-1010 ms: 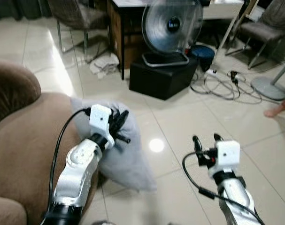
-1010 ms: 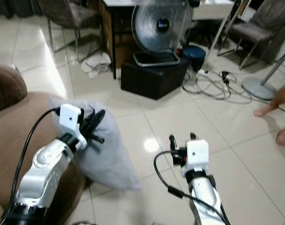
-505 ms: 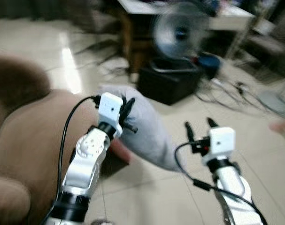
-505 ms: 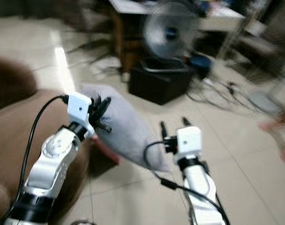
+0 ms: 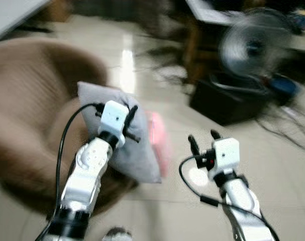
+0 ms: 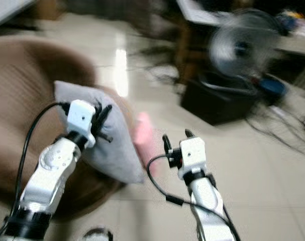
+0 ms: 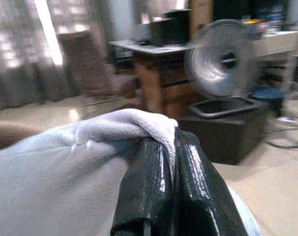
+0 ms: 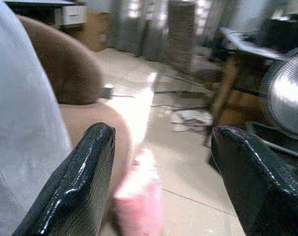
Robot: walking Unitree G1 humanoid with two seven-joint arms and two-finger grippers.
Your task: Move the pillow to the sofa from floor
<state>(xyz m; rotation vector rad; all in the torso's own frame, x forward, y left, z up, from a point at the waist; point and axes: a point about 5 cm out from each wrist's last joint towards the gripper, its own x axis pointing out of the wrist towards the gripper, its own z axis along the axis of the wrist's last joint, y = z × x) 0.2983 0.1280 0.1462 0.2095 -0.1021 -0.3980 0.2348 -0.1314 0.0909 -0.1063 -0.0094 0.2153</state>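
Your left gripper (image 7: 171,162) has its jaws clamped tight on a fold at the top edge of the pillow (image 5: 123,145); in the left wrist view the grey fabric bunches over both black fingers (image 7: 149,182). The pillow hangs down from those jaws, off the floor (image 5: 273,165), with its upper corner against the brown sofa (image 5: 31,105) behind the left arm and its lower corner pointing toward the tiles. Something pink (image 5: 157,140) sits just beside the pillow, on the side facing your right gripper; it is too blurred to identify.

Your right gripper (image 5: 201,142) is raised beside the pillow with its jaws wide and nothing between them. Through the gap in the right wrist view you see the sofa, the pink thing and bare tiles.

Beyond both grippers stand a round fan (image 5: 250,50) on a black box (image 5: 232,103), with a table (image 5: 212,12) behind. The head views are motion-blurred.
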